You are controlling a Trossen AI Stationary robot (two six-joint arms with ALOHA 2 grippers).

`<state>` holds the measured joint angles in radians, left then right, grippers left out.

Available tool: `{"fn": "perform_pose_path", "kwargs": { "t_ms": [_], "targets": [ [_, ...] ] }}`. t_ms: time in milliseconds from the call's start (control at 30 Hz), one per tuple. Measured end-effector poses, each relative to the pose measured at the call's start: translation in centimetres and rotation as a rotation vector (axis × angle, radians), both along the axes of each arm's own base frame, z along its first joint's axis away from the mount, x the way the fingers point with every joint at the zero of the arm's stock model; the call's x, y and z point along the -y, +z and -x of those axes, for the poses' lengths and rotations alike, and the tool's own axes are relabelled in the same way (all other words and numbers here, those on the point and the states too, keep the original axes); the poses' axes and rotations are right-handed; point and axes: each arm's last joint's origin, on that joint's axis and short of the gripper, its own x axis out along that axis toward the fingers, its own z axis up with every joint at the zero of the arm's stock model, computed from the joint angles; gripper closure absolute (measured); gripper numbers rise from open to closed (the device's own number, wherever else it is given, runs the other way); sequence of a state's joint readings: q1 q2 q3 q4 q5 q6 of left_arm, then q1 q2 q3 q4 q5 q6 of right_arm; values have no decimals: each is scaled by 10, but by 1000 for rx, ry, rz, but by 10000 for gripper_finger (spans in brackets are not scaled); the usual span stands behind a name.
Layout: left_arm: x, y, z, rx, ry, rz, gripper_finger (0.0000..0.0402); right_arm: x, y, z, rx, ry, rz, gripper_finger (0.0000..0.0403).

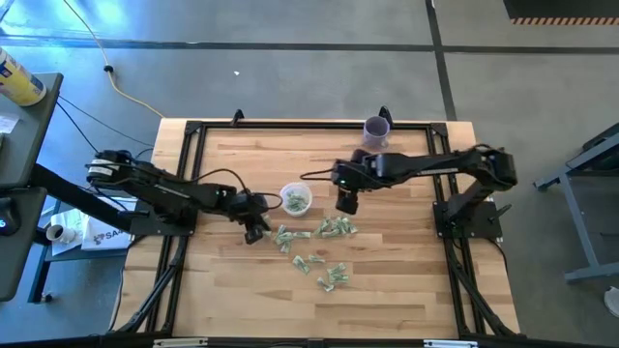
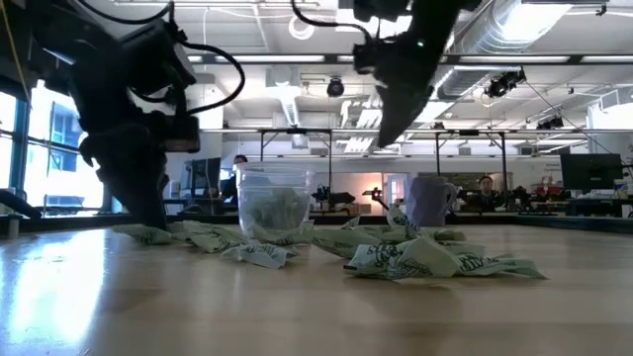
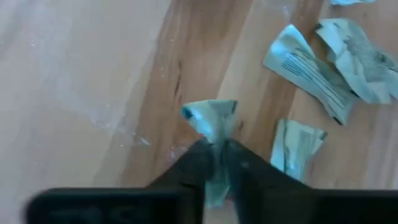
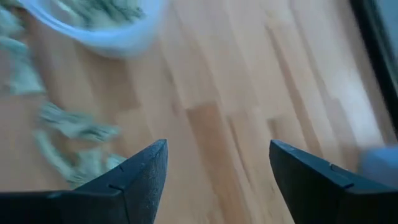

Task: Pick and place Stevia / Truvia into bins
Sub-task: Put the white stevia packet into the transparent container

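Observation:
Several green-and-white Stevia packets (image 1: 311,247) lie scattered flat on the wooden table, to the near side of the bin. The bin, a round translucent cup (image 1: 295,199), stands upright with packets inside. My left gripper (image 1: 255,232) is down at the table at the left end of the scatter, shut on one crumpled packet (image 3: 211,118). My right gripper (image 1: 346,204) hangs above the table just right of the cup, open, with only bare wood between its fingers (image 4: 142,171). My left gripper pinches the crumpled packet between its two fingertips (image 3: 200,158), at a squeezed waist near the packet's middle (image 3: 217,139). The fingers slant steeply down from the table's left. The packet's free end sticks out beyond the tips, and the low view shows the fingertips (image 2: 150,225) down at table level.
A purple mug (image 1: 376,130) stands at the table's far edge, right of centre. The black frame rail (image 1: 193,174) runs round the tabletop. Bare wood lies to the left of my left gripper and along the near edge.

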<state>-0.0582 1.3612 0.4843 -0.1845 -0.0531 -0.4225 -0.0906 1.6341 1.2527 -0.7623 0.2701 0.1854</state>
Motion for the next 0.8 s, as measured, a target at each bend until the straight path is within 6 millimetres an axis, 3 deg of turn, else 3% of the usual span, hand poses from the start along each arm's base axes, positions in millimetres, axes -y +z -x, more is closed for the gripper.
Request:
{"fn": "perform_pose_path", "kwargs": {
  "t_ms": [100,300,400,467,600,700,800],
  "targets": [
    [0,7,-6,-10,6,-11,379,0,2,20,28,-51,36,131],
    [-12,67,-34,65,45,-110,361,1,6,55,80,-129,78,136],
    [-20,104,-49,121,4,-210,380,3,7,66,106,-147,83,136],
    [-25,118,-59,168,-57,-277,380,4,4,70,119,-139,80,136],
    [-38,103,-71,82,-105,-259,369,3,-4,71,107,-97,75,137],
    [-43,96,-85,119,-124,-214,361,2,-8,71,115,-72,60,137],
    [-45,77,-96,95,-140,-194,360,2,-12,69,144,-55,42,137]
  ]
}}
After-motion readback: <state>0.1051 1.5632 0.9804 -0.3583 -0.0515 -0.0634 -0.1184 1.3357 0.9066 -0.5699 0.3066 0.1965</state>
